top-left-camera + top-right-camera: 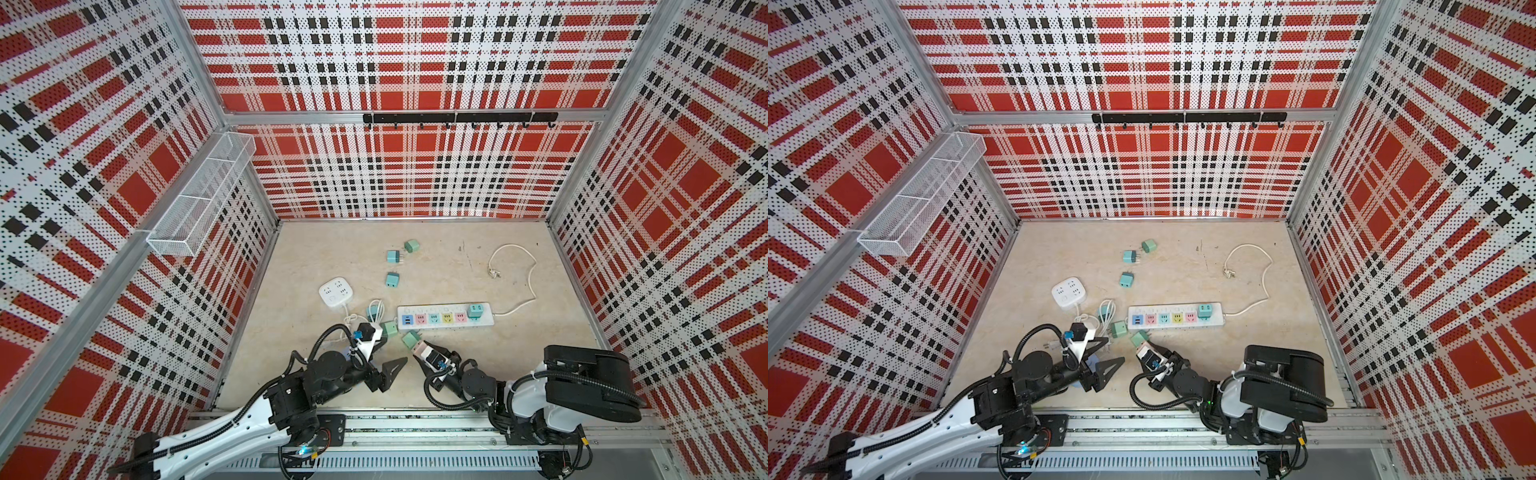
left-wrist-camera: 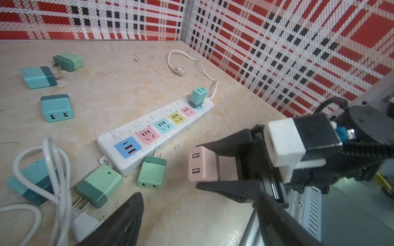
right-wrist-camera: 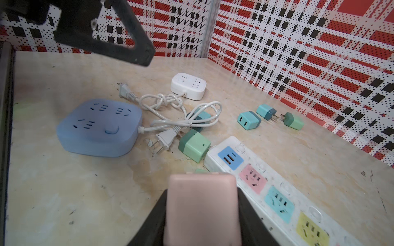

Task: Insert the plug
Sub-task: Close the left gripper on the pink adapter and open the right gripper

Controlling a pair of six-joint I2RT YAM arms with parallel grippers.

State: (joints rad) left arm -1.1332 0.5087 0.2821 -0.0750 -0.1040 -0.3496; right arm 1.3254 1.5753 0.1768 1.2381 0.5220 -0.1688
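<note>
Over beige tabletop (image 1: 457, 266), right claw (image 1: 422, 350) clamps a pink two-port plug (image 2: 202, 164); left claw (image 1: 395, 350) gapes wide.

Adapter (image 1: 475, 311) on power strip (image 1: 487, 320) right end; square socket (image 1: 336, 292) left.

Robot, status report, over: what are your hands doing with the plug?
Right hand shut on pink plug, short of strip. Left hand open, empty. Loose green plug lies between pink plug and strip.
</note>
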